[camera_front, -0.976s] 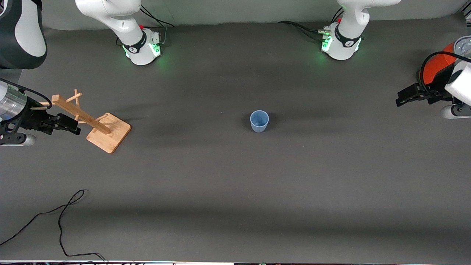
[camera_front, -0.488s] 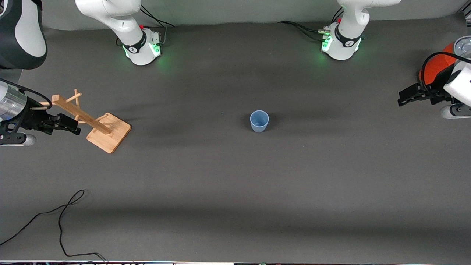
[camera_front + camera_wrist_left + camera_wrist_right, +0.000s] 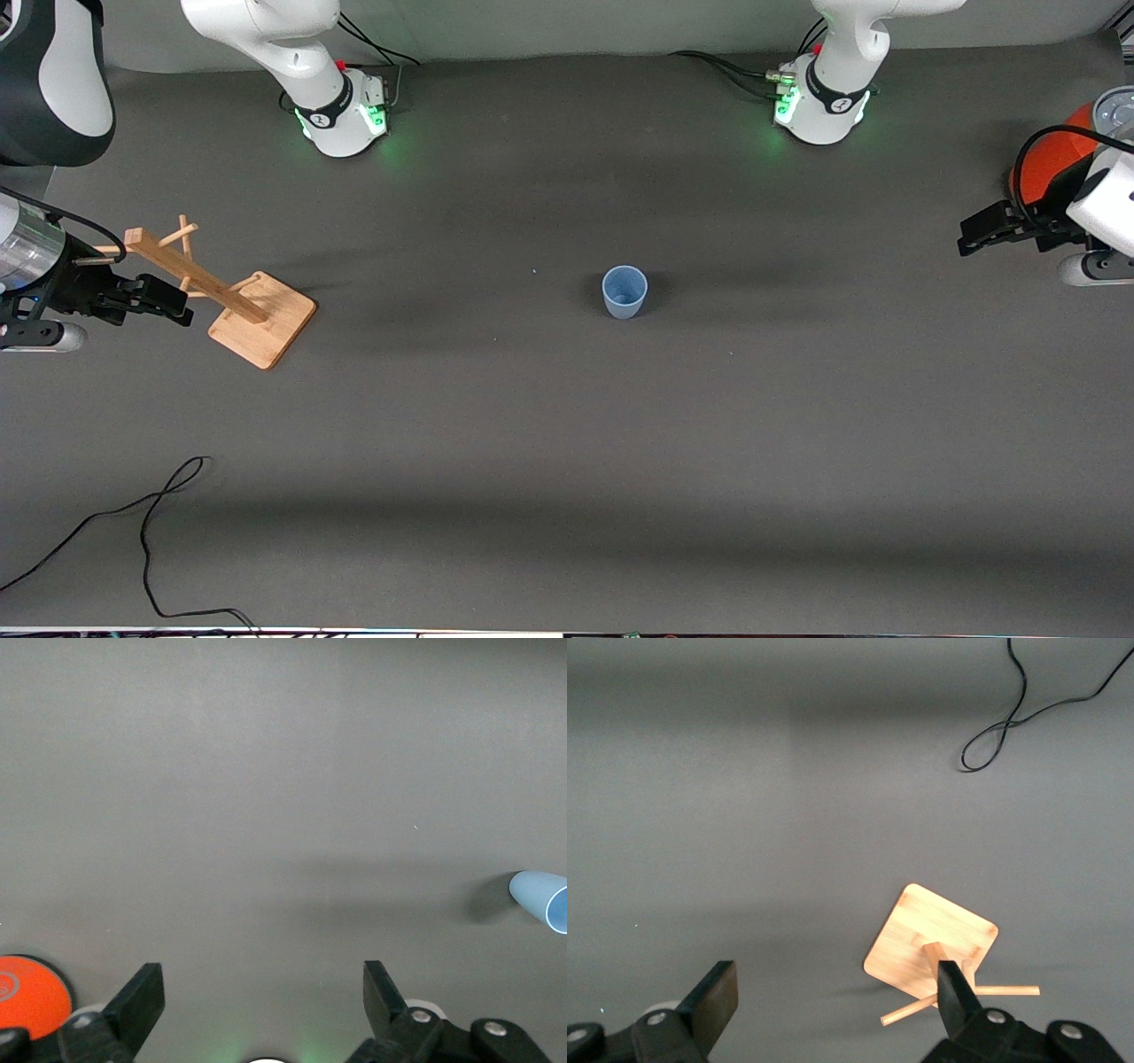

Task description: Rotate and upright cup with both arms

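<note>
You will find the cup (image 3: 625, 291) standing alone near the middle of the worktop (image 3: 567, 425), mouth upward, so judged from here the uprighting looks done or nearly so. It reads as a small, light, thin-walled plastic tumbler, stiff enough to pinch but easy to tip or skid on the dark mat, and its taper means a grip low on the body may slide toward the narrow base. If you must handle it again, take it across the wall just below the rim, from 3 and 9 o'clock around its mouth, with a light squeeze. The left end effector (image 3: 983, 232) hangs over the left arm's end of the worktop, at about 3 o'clock from the cup and well apart from it, jaws spread wide and holding nothing; the orange-red can (image 3: 1050, 164) sits just beside it. The right end effector (image 3: 164, 299) hovers at about 9 o'clock from the cup, over the right arm's end, just beside the wooden peg rack (image 3: 257, 319), likewise wide open and empty. A loose black cable (image 3: 151, 532) lies at roughly 8 o'clock from the cup, nearer the front camera.
</note>
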You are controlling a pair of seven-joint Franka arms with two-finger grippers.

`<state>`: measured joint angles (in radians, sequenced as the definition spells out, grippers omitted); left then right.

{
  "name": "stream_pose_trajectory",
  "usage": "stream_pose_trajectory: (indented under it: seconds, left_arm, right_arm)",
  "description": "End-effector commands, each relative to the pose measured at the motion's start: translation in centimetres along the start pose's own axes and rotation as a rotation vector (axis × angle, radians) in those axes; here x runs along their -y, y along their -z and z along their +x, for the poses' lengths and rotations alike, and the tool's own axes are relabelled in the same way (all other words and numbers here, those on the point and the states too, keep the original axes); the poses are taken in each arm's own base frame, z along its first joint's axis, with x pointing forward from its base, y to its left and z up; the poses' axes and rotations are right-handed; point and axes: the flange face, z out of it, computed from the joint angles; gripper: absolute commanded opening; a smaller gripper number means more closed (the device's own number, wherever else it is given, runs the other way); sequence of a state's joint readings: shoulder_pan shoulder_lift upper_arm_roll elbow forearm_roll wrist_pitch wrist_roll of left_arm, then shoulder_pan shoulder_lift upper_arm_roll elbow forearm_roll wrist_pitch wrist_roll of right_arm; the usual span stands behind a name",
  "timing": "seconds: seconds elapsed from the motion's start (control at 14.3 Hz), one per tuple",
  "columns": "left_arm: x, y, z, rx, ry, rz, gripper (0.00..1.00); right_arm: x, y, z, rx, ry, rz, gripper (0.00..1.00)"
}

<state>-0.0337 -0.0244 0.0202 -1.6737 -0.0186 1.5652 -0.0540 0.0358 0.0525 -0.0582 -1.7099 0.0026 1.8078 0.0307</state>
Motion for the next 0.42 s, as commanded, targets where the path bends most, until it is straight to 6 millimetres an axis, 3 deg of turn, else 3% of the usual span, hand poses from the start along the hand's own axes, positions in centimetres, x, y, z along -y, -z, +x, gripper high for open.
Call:
stream_pose_trajectory:
  seconds: [0.0,0.35]
  left_arm:
    - [-0.23,0.44,0.03,-0.005,-0.021,0.013,1.00]
    - [-0.30,0.37,0.09,-0.005,-0.022,0.014,1.00]
  right_arm:
    - [0.19,1.36,0.06,-0.024,0.023,-0.013,1.00]
    - [0.20,1.72,0.12,-0.026,0.015,-0.013,1.00]
